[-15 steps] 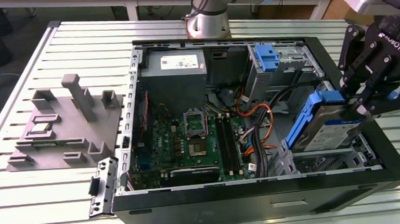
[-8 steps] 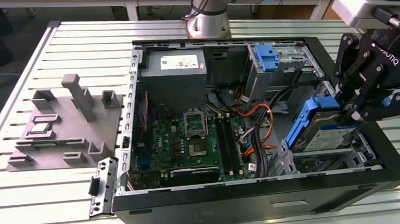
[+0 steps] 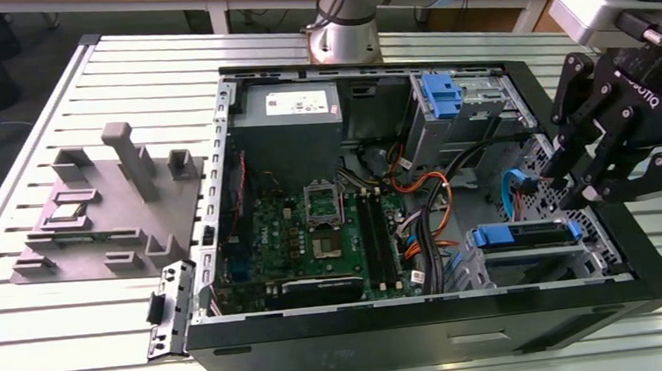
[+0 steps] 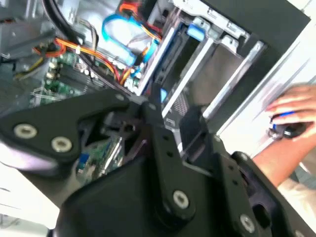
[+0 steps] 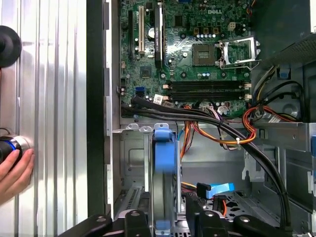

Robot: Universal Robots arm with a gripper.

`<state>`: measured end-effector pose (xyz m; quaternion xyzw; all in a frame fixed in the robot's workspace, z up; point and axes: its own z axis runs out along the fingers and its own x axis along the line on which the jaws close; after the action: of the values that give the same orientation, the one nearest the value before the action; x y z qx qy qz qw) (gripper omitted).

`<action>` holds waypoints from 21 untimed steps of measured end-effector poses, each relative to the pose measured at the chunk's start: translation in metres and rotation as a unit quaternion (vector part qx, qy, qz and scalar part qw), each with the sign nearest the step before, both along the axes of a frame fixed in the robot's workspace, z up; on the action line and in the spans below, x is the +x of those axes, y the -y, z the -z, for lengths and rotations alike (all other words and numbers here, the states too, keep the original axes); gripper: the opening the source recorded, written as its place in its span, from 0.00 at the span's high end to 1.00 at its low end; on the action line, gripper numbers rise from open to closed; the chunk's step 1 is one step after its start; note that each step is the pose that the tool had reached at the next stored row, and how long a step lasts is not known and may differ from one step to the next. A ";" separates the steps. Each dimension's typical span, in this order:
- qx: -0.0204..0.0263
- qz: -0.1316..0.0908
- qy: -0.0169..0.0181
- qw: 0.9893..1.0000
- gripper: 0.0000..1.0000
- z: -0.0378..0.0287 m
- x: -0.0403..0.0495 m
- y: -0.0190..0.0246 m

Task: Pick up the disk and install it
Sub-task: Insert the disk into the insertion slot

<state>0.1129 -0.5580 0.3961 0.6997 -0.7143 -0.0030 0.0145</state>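
The black robot gripper (image 3: 575,183) hangs partly open, holding nothing. The silver-grey disk with the blue plastic frame (image 3: 524,236) stands on edge in the black computer case (image 3: 432,334), at the exterior view's near right. A crooked finger might bump it or snag the orange wires (image 5: 224,142).

The table (image 3: 77,356) is ribbed bare metal with a dull satin sheen. The grey fixture (image 3: 92,226) looks like matt plastic. The computer case (image 3: 433,339) is matt black outside and unpainted grey sheet metal inside. Its motherboard (image 3: 311,238) is a green circuit board dotted with shiny metal parts. The disk (image 5: 163,163) shows a smooth blue plastic frame. The gripper (image 3: 572,184) is matt black with bright metal screw heads, and the cables (image 5: 249,129) wear glossy orange and black sheaths.
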 end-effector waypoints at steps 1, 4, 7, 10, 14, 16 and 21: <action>0.000 0.000 0.000 1.000 0.58 0.0000 0.0000 0.0000; 0.000 0.000 0.000 1.000 0.58 0.0004 -0.0004 0.0000; 0.000 0.000 0.002 1.000 0.58 0.0040 -0.0034 -0.0004; 0.000 0.000 0.003 1.000 0.58 0.0095 -0.0055 -0.0022; 0.000 0.000 0.004 1.000 0.58 0.0144 -0.0064 -0.0047; 0.000 0.000 0.004 1.000 0.58 0.0144 -0.0064 -0.0047; 0.000 0.000 0.004 1.000 0.58 0.0139 -0.0064 -0.0049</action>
<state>0.1066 -0.5531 0.3823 0.6999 -0.7141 -0.0005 0.0116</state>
